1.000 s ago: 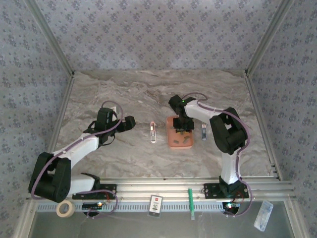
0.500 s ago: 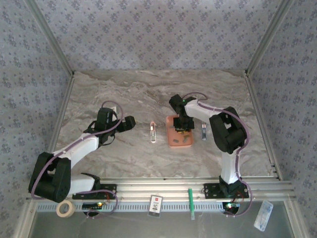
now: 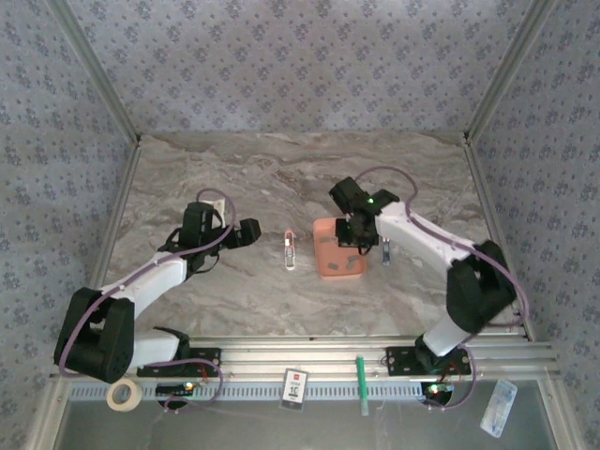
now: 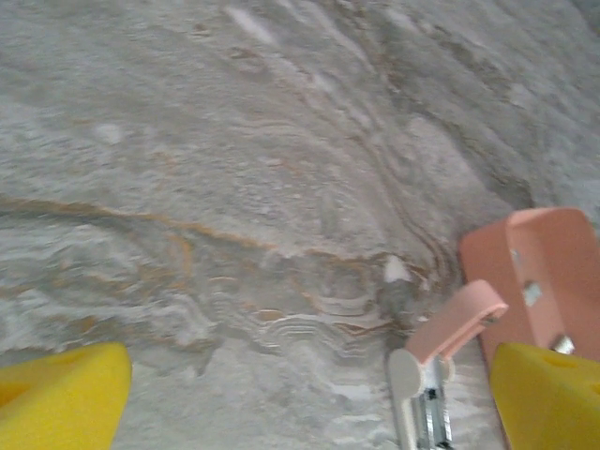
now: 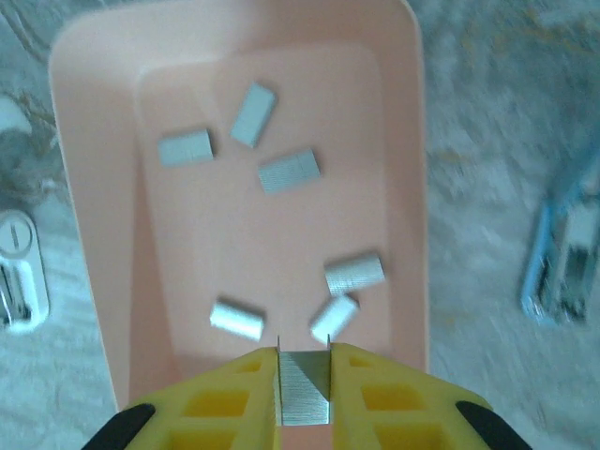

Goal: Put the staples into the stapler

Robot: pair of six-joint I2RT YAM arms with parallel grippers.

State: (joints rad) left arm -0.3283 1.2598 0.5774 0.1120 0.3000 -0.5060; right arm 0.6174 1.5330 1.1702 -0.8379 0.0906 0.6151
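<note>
Several grey staples lie loose in the salmon-pink tray. My right gripper hangs over the tray's middle, shut on one staple strip pinched upright between its yellow fingers. From above, that gripper is over the tray. The pale-blue stapler lies on the table just right of the tray, also at the right edge of the right wrist view as the stapler. My left gripper is open and holds nothing, its yellow fingers wide apart low over the table.
A second small stapler, white with a raised pink lid, lies left of the tray, between the two grippers. Metal rails run along the table's sides and near edge. A green pen and small items sit on the front shelf.
My right gripper has closed on a staple strip over the tray, and the right arm's elbow has swung out to the right. The left arm has barely moved.
</note>
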